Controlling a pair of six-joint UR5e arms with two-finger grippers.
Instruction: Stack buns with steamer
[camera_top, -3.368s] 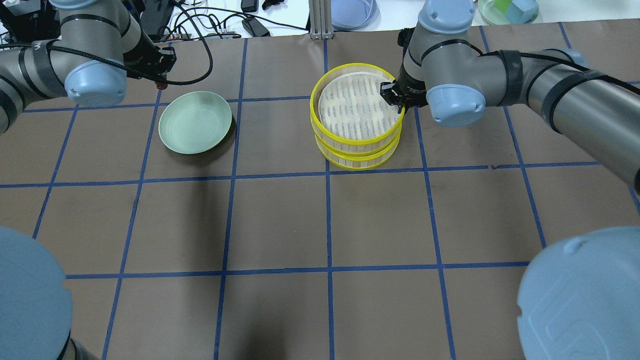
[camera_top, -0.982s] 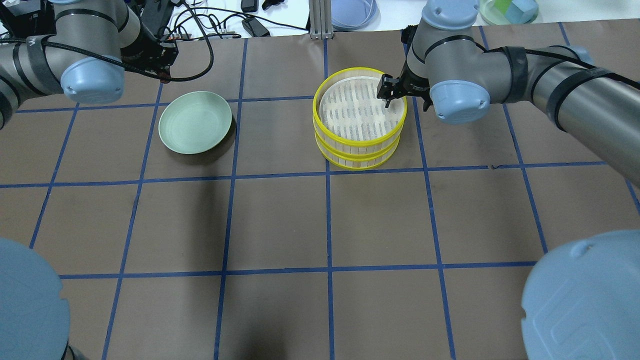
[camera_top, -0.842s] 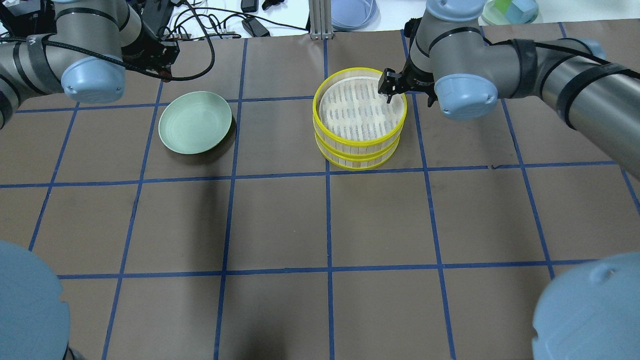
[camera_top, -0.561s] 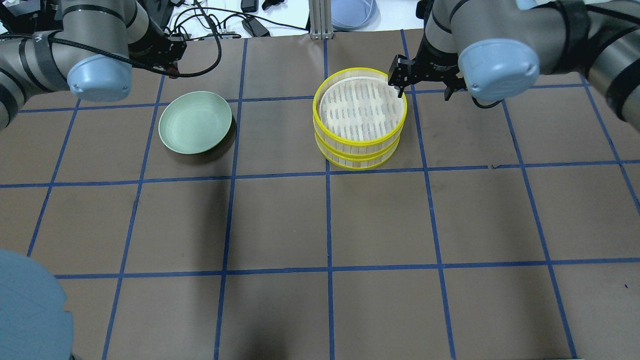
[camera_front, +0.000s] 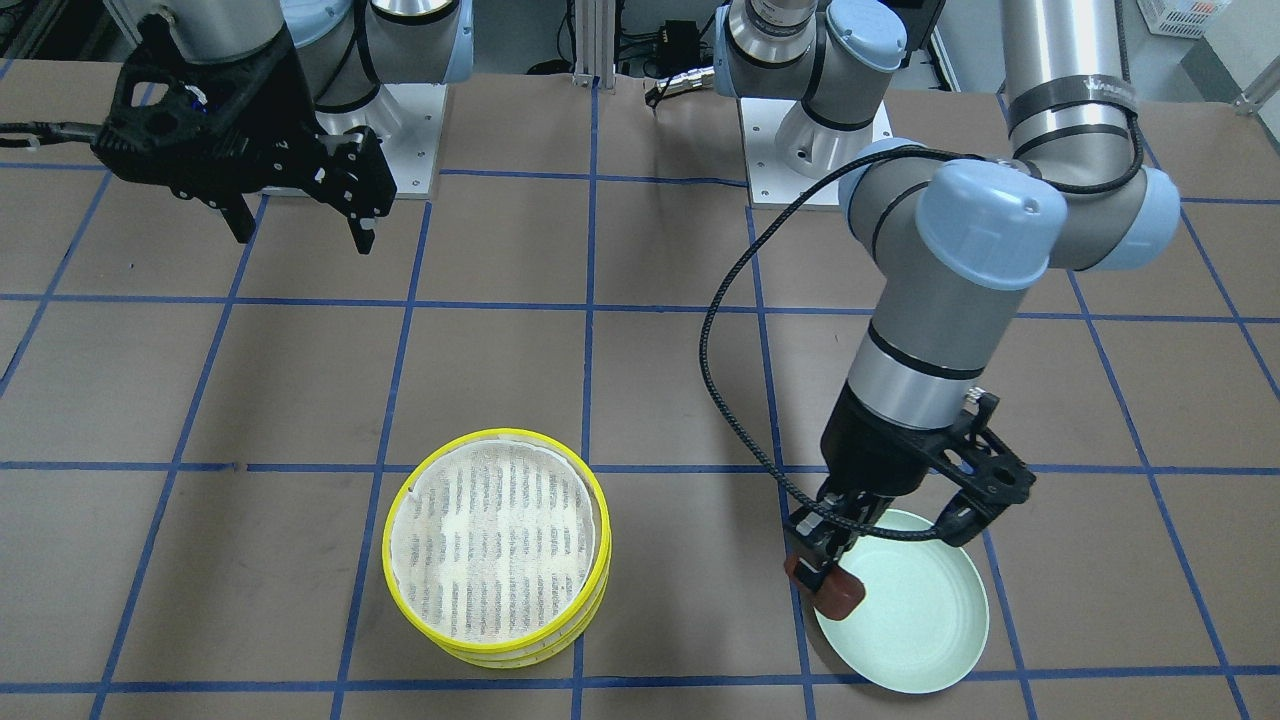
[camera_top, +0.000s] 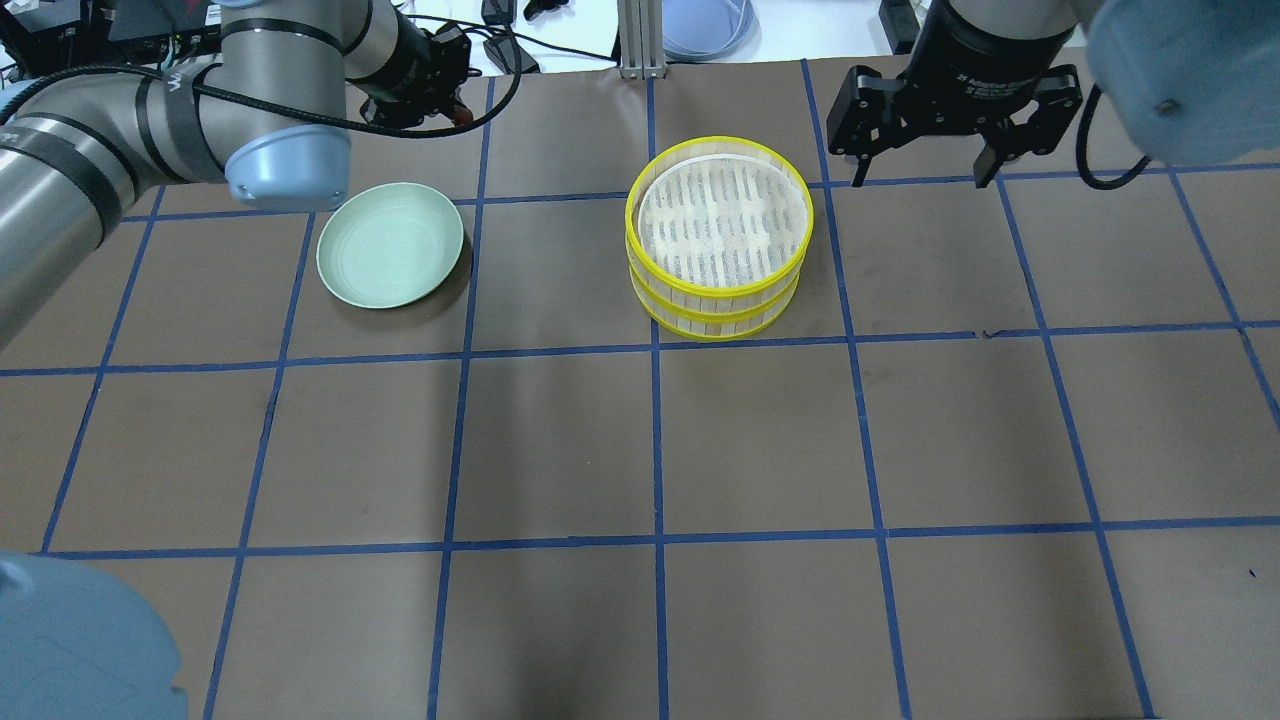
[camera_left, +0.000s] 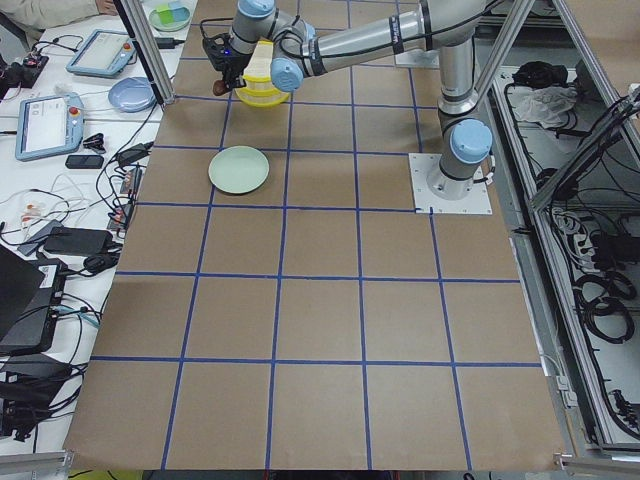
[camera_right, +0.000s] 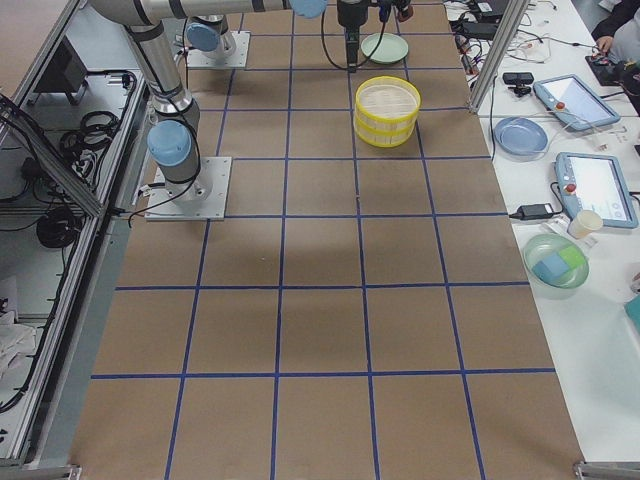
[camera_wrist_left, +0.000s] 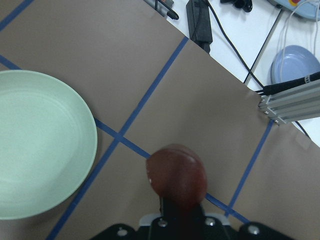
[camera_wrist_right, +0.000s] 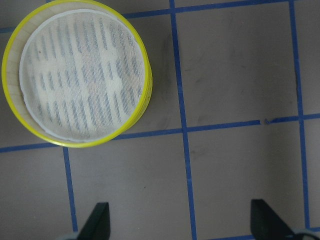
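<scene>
The steamer (camera_top: 717, 295) stands as two yellow-rimmed tiers stacked at the table's far middle; the top white mesh liner (camera_front: 495, 545) is bare, as the right wrist view (camera_wrist_right: 75, 75) also shows. My left gripper (camera_front: 828, 580) is shut on the dark reddish-brown bun (camera_front: 838, 592) and holds it in the air near the pale green plate's edge. The bun also shows in the left wrist view (camera_wrist_left: 176, 175), over bare table beside the plate. My right gripper (camera_top: 921, 180) is open and empty, raised to the right of the steamer. The cream-white bun is out of view.
The pale green plate (camera_top: 390, 245) lies empty left of the steamer. Cables, a blue dish (camera_wrist_left: 295, 65) and a metal post (camera_top: 633, 40) lie beyond the table's far edge. Blue tape lines grid the brown table.
My right gripper let go of the top tier's rim, opened wide and pulled up and away to the right. My left gripper carried the brown bun to the right, past the plate.
</scene>
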